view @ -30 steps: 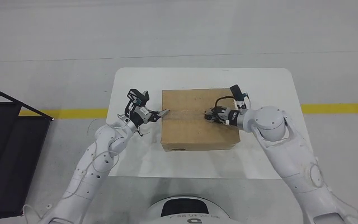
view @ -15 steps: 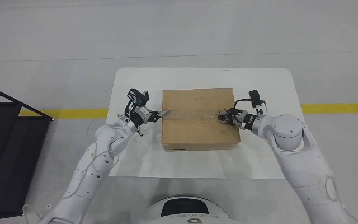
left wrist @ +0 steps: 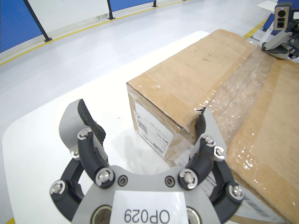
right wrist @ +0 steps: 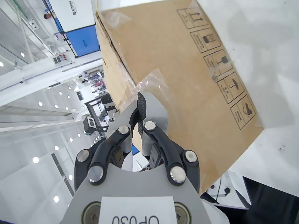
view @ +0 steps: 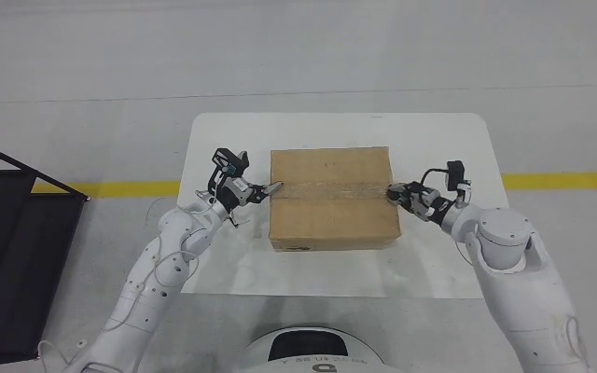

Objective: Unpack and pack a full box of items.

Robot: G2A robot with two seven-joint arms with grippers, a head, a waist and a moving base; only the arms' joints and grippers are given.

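My left fingers (left wrist: 92, 122) gape wide at the box's (view: 331, 219) left end, one tip touching its top edge, holding nothing. My right fingers (right wrist: 140, 104) are pressed together at the right end — pinching tape (right wrist: 149, 80) or not, I cannot tell. The box sits mid-worktop (view: 233, 140), its seam (view: 326, 189) running straight from one arm to the other.
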